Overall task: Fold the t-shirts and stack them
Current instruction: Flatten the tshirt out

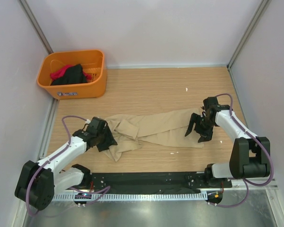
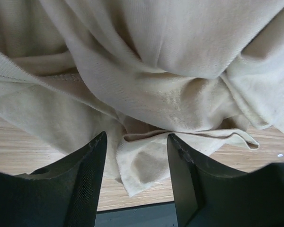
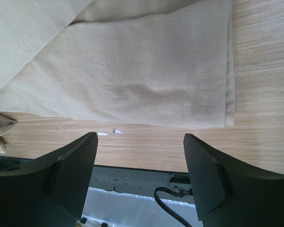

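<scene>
The orange plastic basket [image 1: 93, 87] in the far left corner carries a white label [image 1: 67, 93], too small to read, and holds black [image 1: 72, 75] and red garments [image 1: 61, 72]. A pair of beige cotton trousers lies on the wooden counter [image 1: 151, 90]. The left tool [image 2: 136, 137] gapes over its bunched end, and the right tool [image 3: 139, 137] is spread wide above its hem.

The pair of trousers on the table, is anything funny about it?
Yes. The beige pair of trousers lies stretched out, but it is bunched into wrinkly folds at its left end, by the left gripper. Its right end lies flat.
</scene>
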Motion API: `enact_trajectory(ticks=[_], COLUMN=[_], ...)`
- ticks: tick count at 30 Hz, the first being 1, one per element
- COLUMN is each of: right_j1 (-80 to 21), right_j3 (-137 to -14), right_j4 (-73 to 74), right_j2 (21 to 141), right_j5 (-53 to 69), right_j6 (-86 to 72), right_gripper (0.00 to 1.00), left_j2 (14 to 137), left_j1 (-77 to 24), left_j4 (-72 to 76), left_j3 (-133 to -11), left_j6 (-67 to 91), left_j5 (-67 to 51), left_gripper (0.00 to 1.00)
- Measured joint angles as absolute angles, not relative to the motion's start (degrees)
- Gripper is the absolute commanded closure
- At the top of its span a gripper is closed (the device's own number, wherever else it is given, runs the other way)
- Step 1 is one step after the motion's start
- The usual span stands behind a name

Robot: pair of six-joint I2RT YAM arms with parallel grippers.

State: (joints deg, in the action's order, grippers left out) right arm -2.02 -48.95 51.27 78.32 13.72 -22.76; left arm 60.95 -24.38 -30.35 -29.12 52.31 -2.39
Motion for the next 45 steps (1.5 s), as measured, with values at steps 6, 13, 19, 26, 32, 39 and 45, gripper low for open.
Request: enact_trajectory(ticks=[6,13,19,26,32,39,45], right_j1=[-2.02,-2.02,-2.02,3.92,7.49,9.78,9.78], right_j3=[-48.93,-48.77,-48.07,-45.52,-44.62,-43.0,-50.65], right_j4=[51.24,51.2,51.4,54.33,55.44,52.71,48.4], right_j2=[78.32,78.32,78.32,72.53,70.85,73.23,79.79], right_j5=[13.72,13.69,11.88,5.13,2.2,5.21,6.13], right_j6=[-22.76,-22.87,-26.09,-34.87,-37.8,-36.32,-33.54], right_gripper=[0.21,0.21,0.26,0.53,0.53,0.35,0.44], left_j2=[62.04,63.26,61.73,53.04,50.39,47.66,44.14], left_j1=[-24.38,-24.38,-24.38,-24.64,-25.02,-25.1,-25.1], left_j4=[-29.91,-28.32,-30.35,-36.14,-37.15,-40.51,-42.33], left_j3=[-29.12,-29.12,-31.05,-39.16,-39.68,-46.74,-55.55], left_j6=[52.12,51.72,49.58,45.93,43.81,40.18,36.73], left_j5=[-2.0,-2.09,-2.17,-2.04,-3.84,-5.3,-2.74], left_gripper=[0.6,0.93,1.0,1.0,1.0,1.0,1.0])
